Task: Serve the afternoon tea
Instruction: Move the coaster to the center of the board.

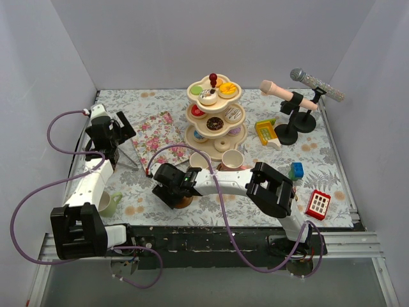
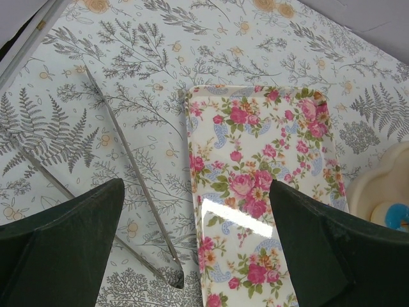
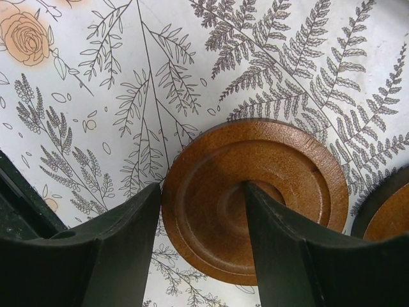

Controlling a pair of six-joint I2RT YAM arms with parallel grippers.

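My right hand (image 3: 201,188) is low over a brown saucer (image 3: 255,198) that lies flat on the surface (image 3: 96,96). Its fingers (image 3: 121,256) are spread. One is just outside the saucer's rim and the other is over the middle, so the rim sits in the gap and I read the hand as released, not clamped on anything. A second saucer (image 3: 391,214) shows just past the inner finger, right beside the first, and I cannot tell whether the two touch. My left hand (image 2: 197,192) is released as well, fingers wide with nothing between them, hanging above one end of a floral tray (image 2: 255,160). The tongs (image 2: 128,160) lie on the surface under the hand's other side, just beside the tray and apart from it. From overhead, the stand (image 1: 214,118) is well beyond my right hand, with donuts and cakes (image 1: 215,123) on all three tiers. A cream cup (image 1: 199,160) and a pink cup (image 1: 231,160) stand upright between that hand and the stand, near its foot. The green cup (image 1: 110,203) sits well behind my left hand, close beside that arm.
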